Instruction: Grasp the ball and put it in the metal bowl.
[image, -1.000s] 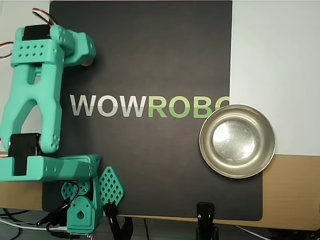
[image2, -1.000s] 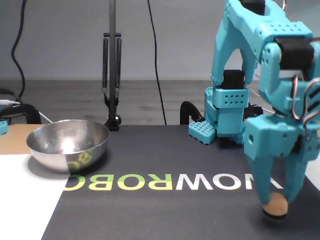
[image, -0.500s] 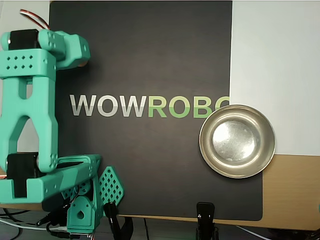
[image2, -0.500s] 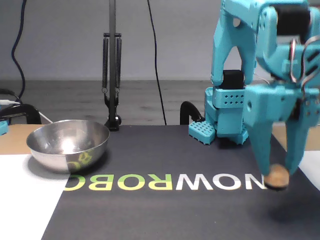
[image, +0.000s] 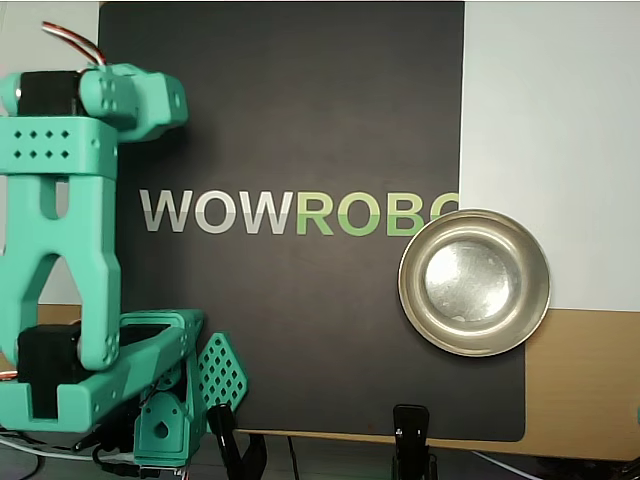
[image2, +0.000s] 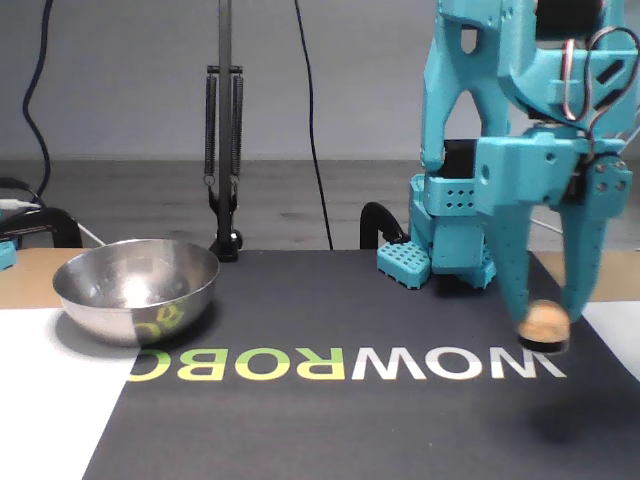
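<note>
In the fixed view my teal gripper (image2: 545, 326) points straight down and is shut on the ball (image2: 543, 318), a small peach sphere held between the fingertips a little above the black mat, over the letter W. The overhead view shows only the top of the gripper (image: 140, 100) at the upper left; it hides the ball there. The metal bowl (image: 408, 285) sits at the mat's right edge in the overhead view. It appears as a shiny bowl (image2: 100, 305) at the far left in the fixed view, well apart from the gripper, with nothing in it.
The black mat (image: 300, 120) carries WOWROBO lettering (image2: 330, 365). A white sheet (image: 550, 120) lies beside it under part of the bowl. The arm's base (image2: 450, 240) stands behind the gripper. A black clamp stand (image2: 225, 150) and cables rise behind the bowl.
The gripper has lifted the ball off the mat and carried it upward and slightly toward the lettering. The bowl has not moved.
</note>
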